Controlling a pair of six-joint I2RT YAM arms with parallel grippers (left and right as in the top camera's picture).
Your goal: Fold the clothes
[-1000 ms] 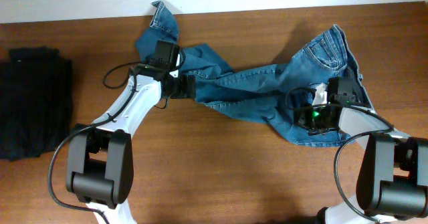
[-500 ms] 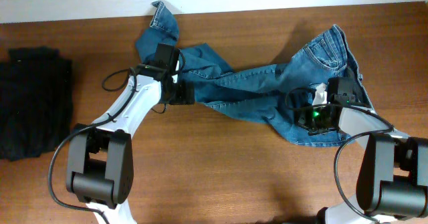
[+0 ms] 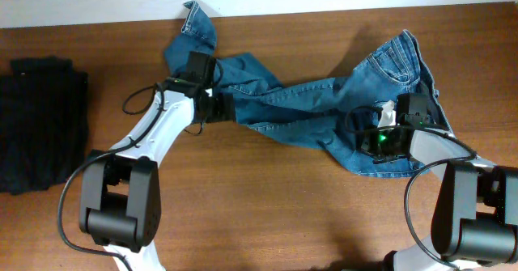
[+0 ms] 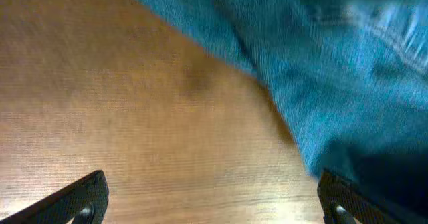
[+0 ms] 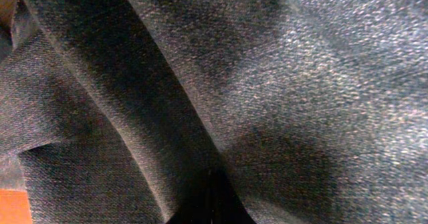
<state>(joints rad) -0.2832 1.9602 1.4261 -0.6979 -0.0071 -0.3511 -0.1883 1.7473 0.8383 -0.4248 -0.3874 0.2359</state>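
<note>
The clothes, a pair of blue denim jeans (image 3: 324, 105), lie crumpled across the table, one leg hem at the far left and the waistband at the right. My left gripper (image 3: 229, 107) hovers at the near edge of a leg, open. In the left wrist view its fingers (image 4: 87, 197) stand wide apart over bare wood, with the denim (image 4: 348, 70) at the upper right reaching the right finger. My right gripper (image 3: 366, 135) rests on the seat area, shut on a fold of the jeans (image 5: 281, 83). In the right wrist view its closed tips (image 5: 210, 204) pinch the cloth.
A black folded garment pile (image 3: 40, 121) lies at the table's left edge. The brown wooden table (image 3: 267, 206) runs bare along the front. A white wall borders the far edge behind the jeans.
My left gripper shifted slightly next to the leg's edge, still open. The right arm and the jeans have not moved.
</note>
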